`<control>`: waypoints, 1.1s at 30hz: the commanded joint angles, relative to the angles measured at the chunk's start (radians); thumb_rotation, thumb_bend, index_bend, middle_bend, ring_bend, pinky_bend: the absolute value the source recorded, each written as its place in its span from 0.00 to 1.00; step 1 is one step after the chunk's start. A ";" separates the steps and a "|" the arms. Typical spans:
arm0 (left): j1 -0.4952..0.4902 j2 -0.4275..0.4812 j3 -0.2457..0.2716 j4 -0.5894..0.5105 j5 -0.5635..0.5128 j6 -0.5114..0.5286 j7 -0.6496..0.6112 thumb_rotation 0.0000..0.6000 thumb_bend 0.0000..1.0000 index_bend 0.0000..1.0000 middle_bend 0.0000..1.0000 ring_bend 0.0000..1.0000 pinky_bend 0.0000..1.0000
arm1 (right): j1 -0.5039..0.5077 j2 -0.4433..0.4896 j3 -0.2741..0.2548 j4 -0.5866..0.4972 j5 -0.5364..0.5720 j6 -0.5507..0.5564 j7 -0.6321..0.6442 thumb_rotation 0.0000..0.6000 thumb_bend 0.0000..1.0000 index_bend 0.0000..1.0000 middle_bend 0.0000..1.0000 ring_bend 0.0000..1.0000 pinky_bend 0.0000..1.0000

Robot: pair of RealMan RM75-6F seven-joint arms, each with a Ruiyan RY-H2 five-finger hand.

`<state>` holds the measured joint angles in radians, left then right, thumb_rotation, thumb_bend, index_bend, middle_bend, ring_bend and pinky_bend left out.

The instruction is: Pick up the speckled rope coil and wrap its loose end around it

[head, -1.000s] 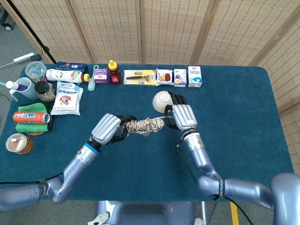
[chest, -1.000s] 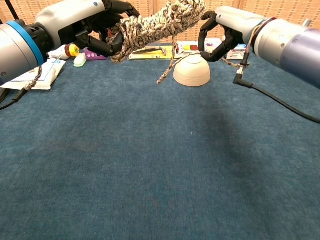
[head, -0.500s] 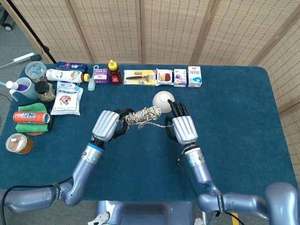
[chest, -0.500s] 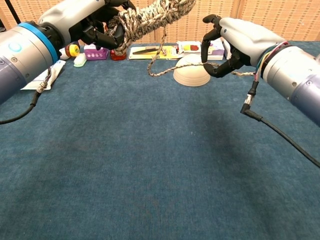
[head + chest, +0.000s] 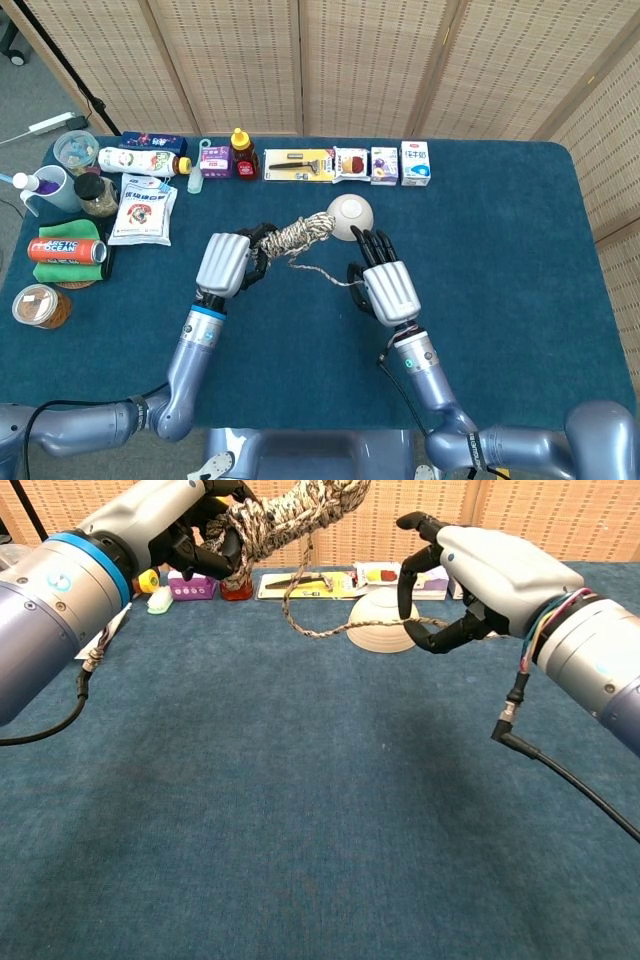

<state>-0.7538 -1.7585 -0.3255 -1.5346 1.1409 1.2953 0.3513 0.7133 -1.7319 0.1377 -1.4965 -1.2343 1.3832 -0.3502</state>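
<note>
My left hand point(image 5: 222, 264) grips the speckled beige-and-brown rope coil point(image 5: 300, 235) above the blue tablecloth's point(image 5: 500, 230) middle. My right hand point(image 5: 385, 285) pinches its loose end point(image 5: 340, 630). At the left edge lies a red can point(image 5: 66, 250) reading "OCEAN".

A blue-carpeted table point(image 5: 500, 300) carries an upturned white bowl point(image 5: 350, 212) and packaged groceries point(image 5: 143, 208).
</note>
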 commanded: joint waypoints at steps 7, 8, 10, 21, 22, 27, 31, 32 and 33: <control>0.009 -0.020 -0.007 0.035 -0.024 0.018 0.035 1.00 0.65 0.78 0.59 0.57 0.68 | -0.037 0.027 -0.013 -0.068 -0.111 0.043 0.009 1.00 0.49 0.76 0.00 0.00 0.00; 0.010 -0.020 -0.010 0.041 -0.027 0.017 0.035 1.00 0.65 0.78 0.59 0.57 0.68 | -0.040 0.029 -0.013 -0.071 -0.117 0.042 0.011 1.00 0.49 0.76 0.00 0.00 0.00; 0.010 -0.021 -0.014 0.049 -0.031 0.015 0.035 1.00 0.65 0.78 0.59 0.57 0.68 | -0.043 0.030 -0.012 -0.075 -0.125 0.040 0.012 1.00 0.49 0.76 0.00 0.00 0.00; 0.000 -0.036 -0.015 0.110 -0.026 0.001 0.049 1.00 0.65 0.79 0.59 0.58 0.68 | -0.056 0.027 0.009 -0.116 -0.164 0.018 0.008 1.00 0.49 0.76 0.00 0.00 0.00; -0.003 -0.040 -0.015 0.121 -0.025 -0.001 0.050 1.00 0.65 0.79 0.59 0.58 0.68 | -0.056 0.030 0.012 -0.131 -0.168 0.016 0.003 1.00 0.49 0.76 0.00 0.00 0.00; -0.015 -0.060 -0.019 0.159 -0.030 -0.014 0.054 1.00 0.65 0.79 0.59 0.58 0.68 | -0.056 0.043 0.020 -0.207 -0.180 0.002 -0.024 1.00 0.49 0.76 0.00 0.00 0.00; -0.025 -0.082 0.004 0.194 -0.023 -0.024 0.096 1.00 0.65 0.80 0.60 0.59 0.68 | -0.043 0.045 0.043 -0.300 -0.184 -0.019 -0.059 1.00 0.49 0.76 0.00 0.00 0.00; -0.026 -0.088 0.007 0.198 -0.023 -0.025 0.105 1.00 0.65 0.80 0.60 0.59 0.68 | -0.039 0.047 0.052 -0.326 -0.175 -0.029 -0.076 1.00 0.49 0.76 0.00 0.00 0.00; -0.027 -0.091 0.008 0.200 -0.022 -0.025 0.108 1.00 0.65 0.80 0.60 0.59 0.68 | -0.038 0.049 0.057 -0.340 -0.168 -0.035 -0.087 1.00 0.49 0.76 0.00 0.00 0.00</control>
<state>-0.7771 -1.8414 -0.3246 -1.3431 1.1165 1.2734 0.4492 0.6664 -1.6874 0.1755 -1.7901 -1.4132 1.3688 -0.4028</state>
